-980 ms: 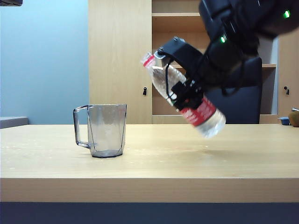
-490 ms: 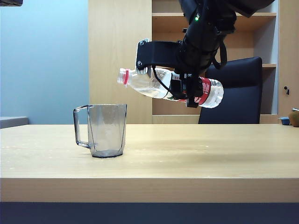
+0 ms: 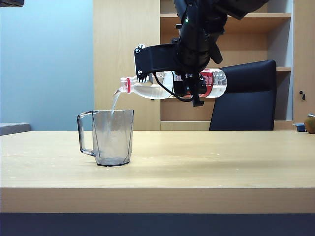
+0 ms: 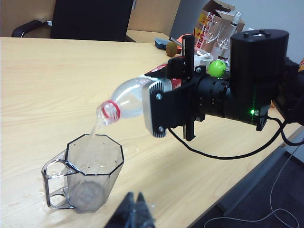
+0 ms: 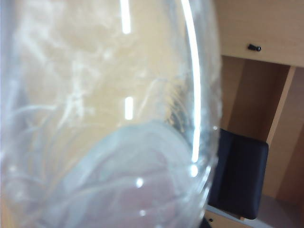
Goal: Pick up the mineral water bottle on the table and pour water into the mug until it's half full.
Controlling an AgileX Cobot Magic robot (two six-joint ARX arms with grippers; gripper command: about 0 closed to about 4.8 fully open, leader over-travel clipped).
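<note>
Bottle [image 3: 167,87]: clamped in right claw [image 3: 189,88], centre frame, long axis near level, mouth lower, left, directly above mug [image 3: 112,136]. Water [image 3: 114,102] falling in. Left claw [image 4: 135,211]: together, idle near mug.

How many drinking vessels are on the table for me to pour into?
1. The mug stands on the table, under the mouth of the mineral water bottle held by the right pincer.
</note>
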